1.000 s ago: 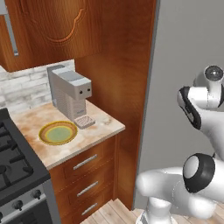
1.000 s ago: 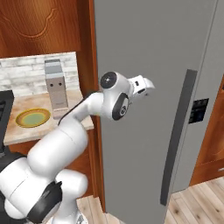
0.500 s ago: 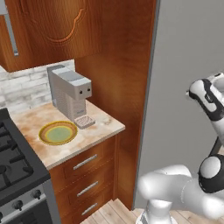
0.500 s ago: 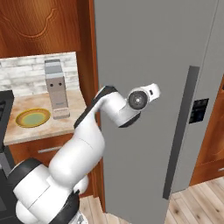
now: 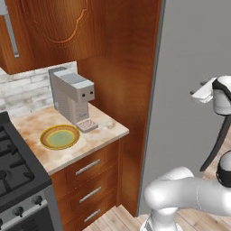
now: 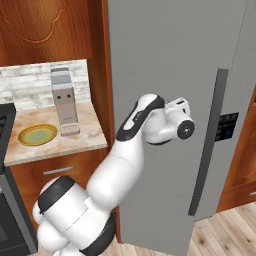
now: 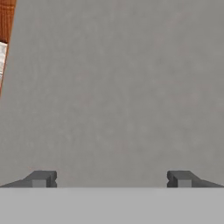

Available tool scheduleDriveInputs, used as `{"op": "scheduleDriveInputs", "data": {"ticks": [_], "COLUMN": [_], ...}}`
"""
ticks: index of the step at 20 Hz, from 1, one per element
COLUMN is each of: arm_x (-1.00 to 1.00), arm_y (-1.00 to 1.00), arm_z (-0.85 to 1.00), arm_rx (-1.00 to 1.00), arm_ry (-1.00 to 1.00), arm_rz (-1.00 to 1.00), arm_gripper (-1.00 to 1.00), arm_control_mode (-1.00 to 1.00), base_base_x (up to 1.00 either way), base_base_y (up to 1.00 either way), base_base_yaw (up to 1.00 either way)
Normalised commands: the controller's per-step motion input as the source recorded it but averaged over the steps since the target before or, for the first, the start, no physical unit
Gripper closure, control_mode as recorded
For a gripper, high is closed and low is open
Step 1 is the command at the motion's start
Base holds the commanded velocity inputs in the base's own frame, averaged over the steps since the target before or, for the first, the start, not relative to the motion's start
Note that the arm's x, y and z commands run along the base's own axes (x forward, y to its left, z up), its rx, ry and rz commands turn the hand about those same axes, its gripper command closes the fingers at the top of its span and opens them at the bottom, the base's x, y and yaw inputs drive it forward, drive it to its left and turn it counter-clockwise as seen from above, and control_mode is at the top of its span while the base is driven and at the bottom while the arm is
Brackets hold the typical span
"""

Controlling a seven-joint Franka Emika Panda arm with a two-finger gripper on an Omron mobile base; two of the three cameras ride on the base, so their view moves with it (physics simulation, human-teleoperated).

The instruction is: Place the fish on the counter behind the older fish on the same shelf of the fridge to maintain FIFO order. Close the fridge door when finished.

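The fridge door [image 6: 165, 55] is a tall grey panel, still ajar, with a long dark bar handle [image 6: 205, 150] at its right side. My gripper [image 7: 111, 178] is open and empty, its two dark fingertips [image 7: 41, 178] spread wide and facing the flat grey door [image 7: 122, 87] at close range. In the right base view my hand [image 6: 181, 109] is against the door, just left of the handle. It also reaches the door [image 5: 189, 54] at the right edge of the left base view. The beige counter [image 5: 106, 131] lies to the left. The fish is out of view.
On the counter [image 6: 90, 137] stand a grey coffee machine [image 5: 72, 97] and an empty yellow-green plate [image 5: 59, 136]. A black stove [image 5: 18, 171] is at the left, with wooden drawers [image 5: 88, 189] below. A wooden panel [image 5: 131, 81] separates counter and fridge. A dark dispenser panel [image 6: 227, 126] sits right of the handle.
My arm has stretched out to the right across the fridge door, bringing the hand lower and closer to the handle. The door has swung further towards shut.
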Motion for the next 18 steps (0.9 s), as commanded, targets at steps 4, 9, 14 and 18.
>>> {"op": "scheduleDriveInputs", "data": {"ticks": [4,9,14,18], "arm_x": [0.20,0.44,0.45,0.40], "arm_y": [0.07,0.19,0.29,0.39], "arm_z": [0.00,0.00,0.00,0.00], "arm_rx": [0.13,0.13,0.11,0.09], "arm_ry": [-0.09,-0.04,-0.02,0.00], "arm_rz": [0.19,0.18,0.16,0.14], "arm_gripper": [-1.00,-1.00,-1.00,-1.00], "arm_control_mode": [-1.00,-1.00,-1.00,-1.00], "base_base_x": [0.00,0.00,0.00,0.00], "base_base_y": [0.00,0.00,0.00,0.00], "base_base_yaw": [0.00,0.00,0.00,0.00]}}
